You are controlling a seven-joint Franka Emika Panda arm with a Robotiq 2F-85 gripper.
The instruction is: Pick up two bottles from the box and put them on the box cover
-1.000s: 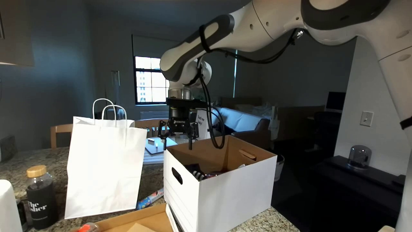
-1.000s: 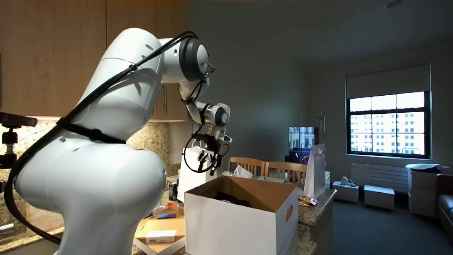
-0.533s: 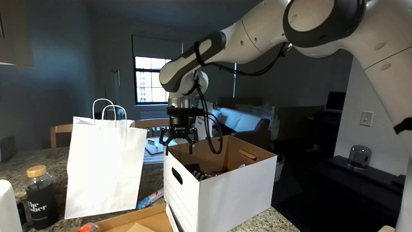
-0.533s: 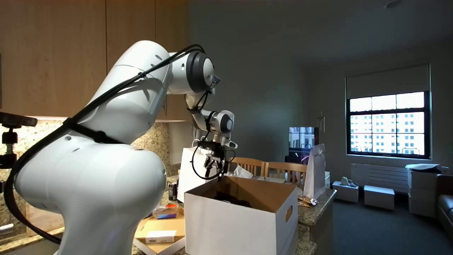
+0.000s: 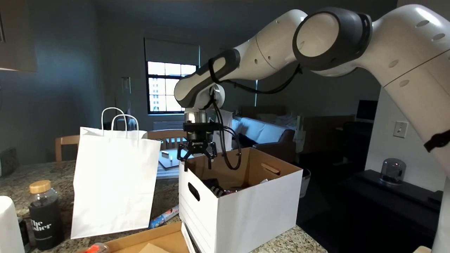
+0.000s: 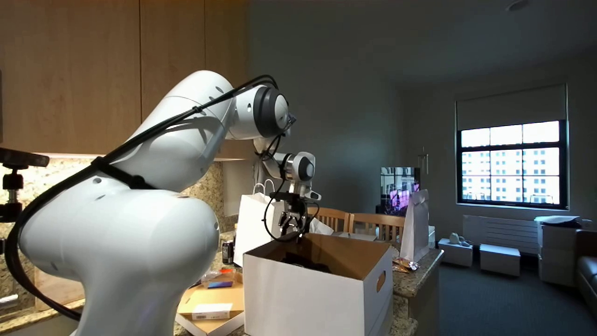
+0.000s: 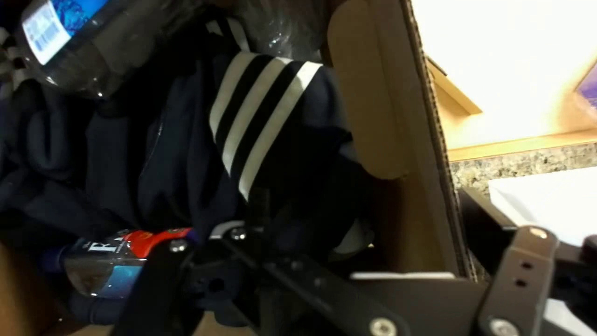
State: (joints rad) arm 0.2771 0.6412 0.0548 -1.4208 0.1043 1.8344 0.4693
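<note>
While my white arm [image 6: 182, 126] is arching over toward the box [image 5: 258, 211], I am holding the two fingers [image 7: 484, 219] of my pincer [image 5: 198, 166] well apart, right at the wall [image 5: 198, 214] that is bearing a hand-hole slot. In the wrist view that wall's edge is running between them: one finger is hovering over the inside, the other is showing past the outer face. Whether either is touching the cardboard, I cannot tell. The box is standing upright on a speckled surface [image 5: 291, 242], its mouth facing up. Down inside, a dark garment [image 7: 163, 158] is spreading out, its white stripes showing. A bottle [image 7: 112, 263] with a red and blue label is lying on its side by the garment, and my pincer is partly hiding it from me. Well apart from it, a clear container [image 7: 130, 44] with a blue, barcoded label is lying on the garment; I cannot tell whether that is a bottle too. Just outside the slotted wall, the box cover [image 5: 168, 239] is lying brown side up and carrying a flat brown piece of cardboard [image 6: 210, 296] and a blue-purple card [image 6: 220, 284]. Nearby, a white paper bag [image 5: 114, 186] is standing upright, with a colourful tube [image 5: 163, 216] lying between it and the box.
</note>
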